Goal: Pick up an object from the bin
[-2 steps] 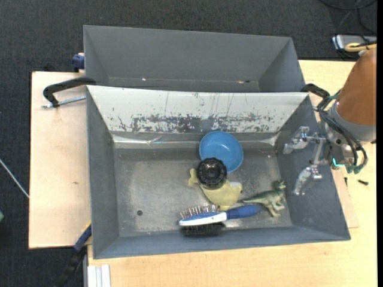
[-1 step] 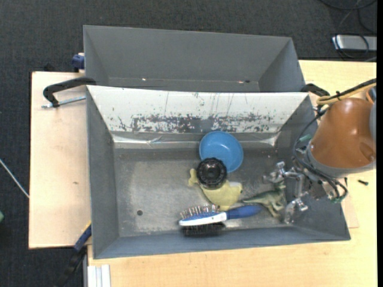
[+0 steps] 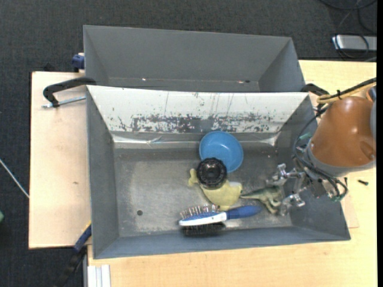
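- Small olive-tan thing: lies on the floor at the right end of the bin, by the tip of the brush's handle.
- Gripper: low, just right of it; fingers stand apart, gripping nothing that I can see.
- Blue-handled brush: along the front wall.
- Black round cap on a yellow piece: mid-floor, with a blue bowl behind.

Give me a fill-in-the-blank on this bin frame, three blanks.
1. The bowl near the bin's back wall is ____ in colour.
2. The black round cap lies against a soft lump coloured ____.
3. In the camera view, the gripper is over the bin's ____ side.
Missing words: blue; yellow; right.
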You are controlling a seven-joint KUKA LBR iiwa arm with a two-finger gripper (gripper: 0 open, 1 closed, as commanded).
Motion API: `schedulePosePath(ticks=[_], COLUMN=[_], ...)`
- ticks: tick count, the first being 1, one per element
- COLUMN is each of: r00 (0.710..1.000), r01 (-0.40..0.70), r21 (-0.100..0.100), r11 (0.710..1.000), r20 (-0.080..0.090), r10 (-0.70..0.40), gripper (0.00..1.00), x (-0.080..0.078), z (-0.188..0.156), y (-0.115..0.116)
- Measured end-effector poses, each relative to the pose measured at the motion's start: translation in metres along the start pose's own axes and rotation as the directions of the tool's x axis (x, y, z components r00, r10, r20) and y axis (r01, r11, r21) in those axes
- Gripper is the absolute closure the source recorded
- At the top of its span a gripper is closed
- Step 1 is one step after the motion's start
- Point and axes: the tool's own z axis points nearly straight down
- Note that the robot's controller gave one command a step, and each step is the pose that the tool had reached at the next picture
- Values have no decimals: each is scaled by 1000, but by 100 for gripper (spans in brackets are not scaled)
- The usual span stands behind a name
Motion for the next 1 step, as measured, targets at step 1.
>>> schedulePosePath(ticks=[1], r00=[983], r01=[182], r21=[5], r11=[983], r20=[4], r10=[-182], gripper=[100], x=[-1], z=[-135], y=[10])
